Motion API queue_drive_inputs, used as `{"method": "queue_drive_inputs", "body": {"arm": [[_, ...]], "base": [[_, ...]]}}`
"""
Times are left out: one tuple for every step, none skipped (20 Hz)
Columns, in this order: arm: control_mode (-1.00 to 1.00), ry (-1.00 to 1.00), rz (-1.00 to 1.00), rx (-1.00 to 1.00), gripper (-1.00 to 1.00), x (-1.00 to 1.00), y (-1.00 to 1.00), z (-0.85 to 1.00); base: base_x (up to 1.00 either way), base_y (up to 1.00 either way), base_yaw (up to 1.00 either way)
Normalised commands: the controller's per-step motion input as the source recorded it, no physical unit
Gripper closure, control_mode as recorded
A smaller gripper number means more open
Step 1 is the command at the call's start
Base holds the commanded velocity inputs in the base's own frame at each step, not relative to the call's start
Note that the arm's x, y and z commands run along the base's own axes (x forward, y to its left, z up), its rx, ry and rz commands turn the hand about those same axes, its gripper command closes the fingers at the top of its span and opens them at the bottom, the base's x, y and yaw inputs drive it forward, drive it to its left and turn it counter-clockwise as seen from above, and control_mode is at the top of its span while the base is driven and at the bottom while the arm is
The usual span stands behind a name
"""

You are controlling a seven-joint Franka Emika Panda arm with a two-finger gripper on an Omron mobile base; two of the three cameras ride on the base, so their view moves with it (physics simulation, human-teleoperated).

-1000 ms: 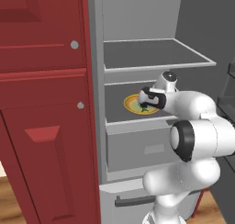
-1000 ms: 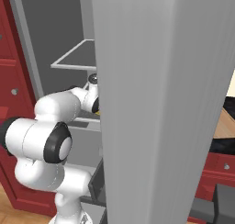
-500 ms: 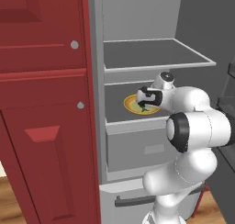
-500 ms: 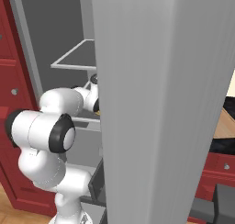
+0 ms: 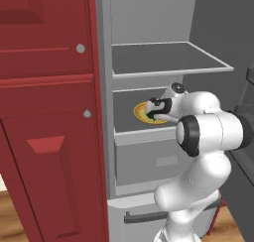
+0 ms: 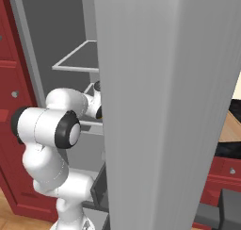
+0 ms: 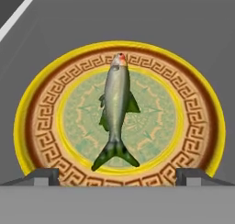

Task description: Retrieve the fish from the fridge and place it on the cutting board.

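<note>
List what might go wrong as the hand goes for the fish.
The fish lies flat on the plate, so the open hand may clip or drag the plate. The fish is slim and may slip out. The arm reaches between fridge shelves, so lifting may bump the upper one.

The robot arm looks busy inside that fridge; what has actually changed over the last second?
The elbow swung left and the gripper edged leftward over the plate, not gripping anything yet. The fish lies untouched on the plate; the fridge shelves are unchanged.
</note>
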Motion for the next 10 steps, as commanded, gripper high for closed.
{"method": "queue_drive_inputs", "body": {"arm": [[-1.0,0.0,0.0,0.0,-1.0,0.26,0.0,-0.01],[-1.0,0.0,0.0,0.0,-1.0,0.26,0.0,-0.04],[-1.0,0.0,0.0,0.0,-1.0,0.25,0.0,-0.05],[-1.0,0.0,0.0,0.0,-1.0,0.26,0.0,-0.08],[-1.0,0.0,0.0,0.0,-1.0,0.26,0.0,-0.09],[-1.0,0.0,0.0,0.0,-1.0,0.24,0.0,-0.1],[-1.0,0.0,0.0,0.0,-1.0,0.21,0.0,-0.14],[-1.0,0.0,0.0,0.0,-1.0,0.2,0.0,-0.2],[-1.0,0.0,0.0,0.0,-1.0,0.21,0.0,-0.2],[-1.0,0.0,0.0,0.0,-1.0,0.21,0.0,-0.19]], "base": [[0.0,0.0,0.0],[0.0,0.0,0.0],[0.0,0.0,0.0],[0.0,0.0,0.0],[0.0,0.0,0.0],[0.0,0.0,0.0],[0.0,0.0,0.0],[0.0,0.0,0.0],[0.0,0.0,0.0],[0.0,0.0,0.0]]}}
